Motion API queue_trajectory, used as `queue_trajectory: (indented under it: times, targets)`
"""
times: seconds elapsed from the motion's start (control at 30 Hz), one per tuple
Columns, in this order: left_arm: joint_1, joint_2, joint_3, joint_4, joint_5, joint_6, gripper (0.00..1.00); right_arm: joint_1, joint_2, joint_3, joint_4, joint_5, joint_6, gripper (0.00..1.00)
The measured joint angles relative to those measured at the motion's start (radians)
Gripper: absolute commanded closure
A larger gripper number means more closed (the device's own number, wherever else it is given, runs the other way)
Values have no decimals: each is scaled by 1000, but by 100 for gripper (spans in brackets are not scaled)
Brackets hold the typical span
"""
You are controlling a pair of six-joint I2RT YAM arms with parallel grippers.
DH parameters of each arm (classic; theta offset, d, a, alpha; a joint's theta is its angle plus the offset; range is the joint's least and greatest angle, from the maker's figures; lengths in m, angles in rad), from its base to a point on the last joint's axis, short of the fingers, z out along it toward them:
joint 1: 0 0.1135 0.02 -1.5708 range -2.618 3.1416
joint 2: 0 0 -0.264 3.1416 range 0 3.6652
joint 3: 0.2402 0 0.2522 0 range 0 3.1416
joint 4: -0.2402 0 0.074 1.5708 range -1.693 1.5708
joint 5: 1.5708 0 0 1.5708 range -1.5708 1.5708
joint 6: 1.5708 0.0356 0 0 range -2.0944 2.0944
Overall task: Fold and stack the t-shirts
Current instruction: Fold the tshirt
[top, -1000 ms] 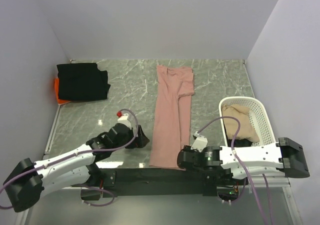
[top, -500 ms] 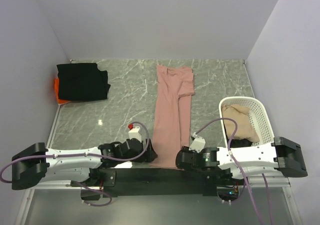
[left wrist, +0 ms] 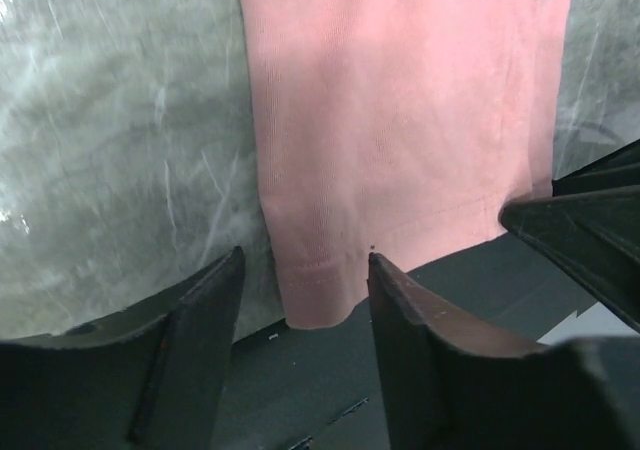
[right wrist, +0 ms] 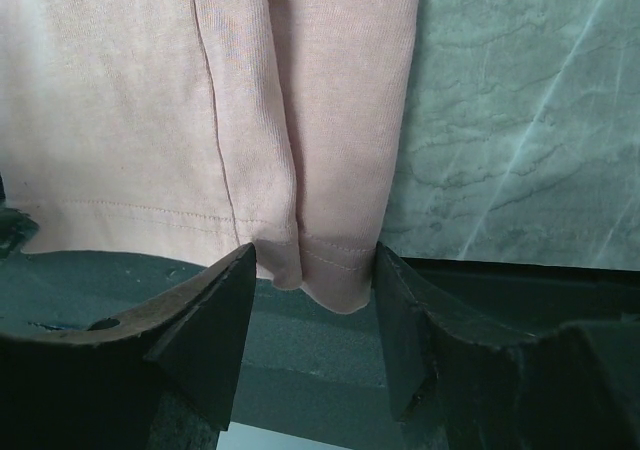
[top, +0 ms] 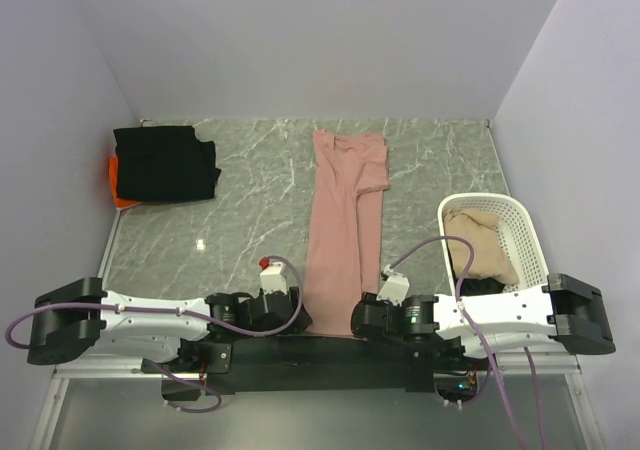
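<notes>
The dusty-pink t-shirt (top: 345, 220) lies folded lengthwise as a long strip down the middle of the table. My left gripper (top: 297, 315) is low at its near left hem corner. In the left wrist view the left gripper (left wrist: 305, 260) is open and straddles that corner of the pink shirt (left wrist: 400, 120). My right gripper (top: 358, 318) is at the near right hem corner. The right gripper (right wrist: 315, 255) is open, with the doubled hem of the pink shirt (right wrist: 250, 100) between its fingers. A folded black t-shirt (top: 165, 163) rests on an orange t-shirt (top: 118, 185) at the far left.
A white mesh basket (top: 530, 235) holding beige cloth (top: 485, 240) stands at the right, close to the right arm. A black mat strip (top: 320, 350) runs along the near table edge under the shirt's hem. Walls close in on three sides.
The left arm swung right and toward the near edge, from beside the shirt to its near left hem corner, and its jaws narrowed. The right arm barely moved.
</notes>
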Motion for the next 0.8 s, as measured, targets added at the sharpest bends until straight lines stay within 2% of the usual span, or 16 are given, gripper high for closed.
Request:
queue_trajectory:
  times: [0.17,0.37,0.4,0.47,0.57,0.6,0.63,0.67,0.7,0.8]
  targets:
    - [-43,12,10,-30,-19,-43,51,0,-12,-7,2,0,2,42]
    - [-66,40,18,-44,-31,-76,69,0,-11,-7,1,0,0,45]
    - [-68,47,23,-46,-32,-79,74,0,-10,-7,1,0,0,48]
    - [-73,60,27,-48,-34,-84,78,0,-8,-7,0,-1,-2,52]
    - [-79,71,32,-48,-37,-85,88,0,-1,-7,-1,-5,-5,65]
    - [-82,74,33,-47,-37,-84,96,0,0,-7,-2,-8,-6,76]
    - [-83,75,34,-46,-37,-85,99,0,2,-7,-2,-10,-10,81]
    - [-85,75,35,-44,-37,-84,99,0,3,-7,-3,-13,-8,87]
    - [-89,76,35,-43,-37,-83,99,0,3,-7,-2,-13,-10,98]
    - [-99,76,35,-43,-36,-80,99,0,3,-5,-5,-14,-24,100]
